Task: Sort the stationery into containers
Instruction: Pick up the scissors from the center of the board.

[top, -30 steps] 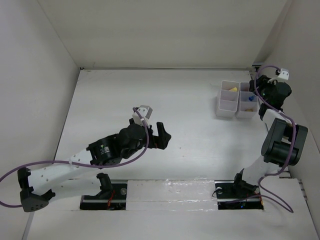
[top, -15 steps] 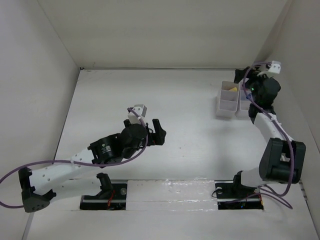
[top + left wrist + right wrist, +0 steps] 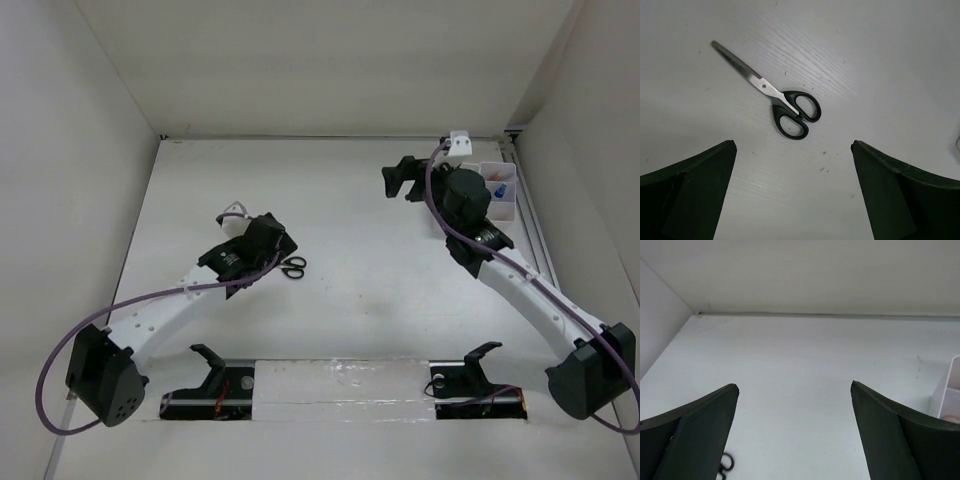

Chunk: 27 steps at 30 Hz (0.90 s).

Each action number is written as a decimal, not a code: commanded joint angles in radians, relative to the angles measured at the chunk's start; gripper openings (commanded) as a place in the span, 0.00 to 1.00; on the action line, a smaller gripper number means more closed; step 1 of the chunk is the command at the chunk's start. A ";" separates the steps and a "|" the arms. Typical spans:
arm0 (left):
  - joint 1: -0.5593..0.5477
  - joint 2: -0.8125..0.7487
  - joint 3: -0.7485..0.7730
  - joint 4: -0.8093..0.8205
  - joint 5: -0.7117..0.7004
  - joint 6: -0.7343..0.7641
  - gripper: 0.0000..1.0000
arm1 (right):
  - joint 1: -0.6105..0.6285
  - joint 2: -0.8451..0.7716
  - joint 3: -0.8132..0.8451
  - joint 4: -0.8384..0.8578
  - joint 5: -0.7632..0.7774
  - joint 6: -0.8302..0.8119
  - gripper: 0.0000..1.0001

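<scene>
Scissors [image 3: 774, 96] are lying flat: stiff, light, blades likely slick, handles looking grippiest; left gripper [image 3: 792, 146] is hovering over them, fingers apart, right gripper [image 3: 794, 387] also open but away from them.

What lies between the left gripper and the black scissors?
Nothing. In the left wrist view, only bare white table separates the open left gripper from the black-handled scissors lying flat ahead of it.

scissors [image 3: 767, 90] have shiny metal blades and glossy black plastic handles; table [image 3: 880, 60] matt white, faintly grained
</scene>
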<state>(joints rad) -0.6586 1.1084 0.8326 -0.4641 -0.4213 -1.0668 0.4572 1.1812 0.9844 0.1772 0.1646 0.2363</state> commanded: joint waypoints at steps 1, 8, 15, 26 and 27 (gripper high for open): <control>0.002 0.050 0.000 -0.013 -0.008 -0.186 1.00 | 0.046 -0.067 -0.050 -0.053 -0.016 0.060 1.00; 0.002 0.061 -0.041 0.016 -0.008 -0.257 1.00 | 0.199 -0.132 -0.040 -0.186 0.059 0.028 1.00; -0.009 0.061 -0.014 -0.028 0.001 -0.234 1.00 | 0.325 -0.138 -0.010 -0.294 0.253 0.018 1.00; -0.039 0.169 -0.001 -0.041 0.084 -0.366 1.00 | 0.347 -0.104 -0.001 -0.315 0.142 0.018 1.00; -0.039 0.179 -0.001 -0.056 0.084 -0.392 1.00 | 0.356 -0.104 -0.001 -0.315 0.142 0.018 1.00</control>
<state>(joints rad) -0.6968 1.2816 0.8009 -0.4793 -0.3370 -1.3693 0.7944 1.0863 0.9409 -0.1467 0.3248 0.2646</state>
